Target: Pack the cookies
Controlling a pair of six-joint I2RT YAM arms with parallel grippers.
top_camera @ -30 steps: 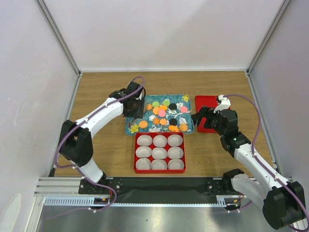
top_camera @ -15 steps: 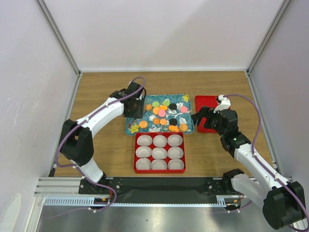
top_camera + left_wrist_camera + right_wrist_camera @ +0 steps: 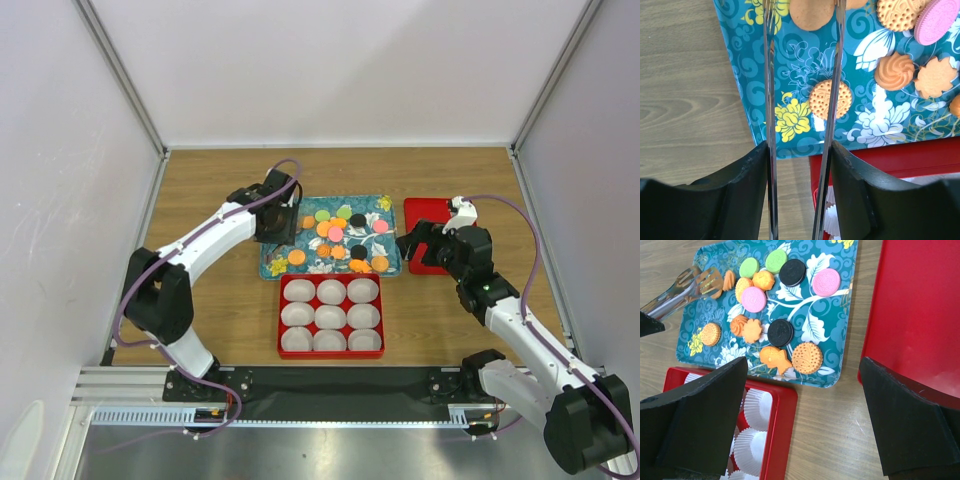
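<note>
Left wrist view: left gripper (image 3: 799,162), half-closed on metal tongs (image 3: 769,100), brackets a round orange cookie (image 3: 811,12) on the teal tray's (image 3: 737,60) far-left part; squeeze gently, lift level; right gripper (image 3: 805,415) hangs wide open, empty.

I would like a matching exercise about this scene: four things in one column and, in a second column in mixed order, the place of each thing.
Things
1. tongs
2. paper cups
3. cookies
4. red lid

Places
A. in the red box
B. on the teal tray
C. in the left gripper
D. on the table, right of the tray

Pairs: 1-C, 2-A, 3-B, 4-D
</note>
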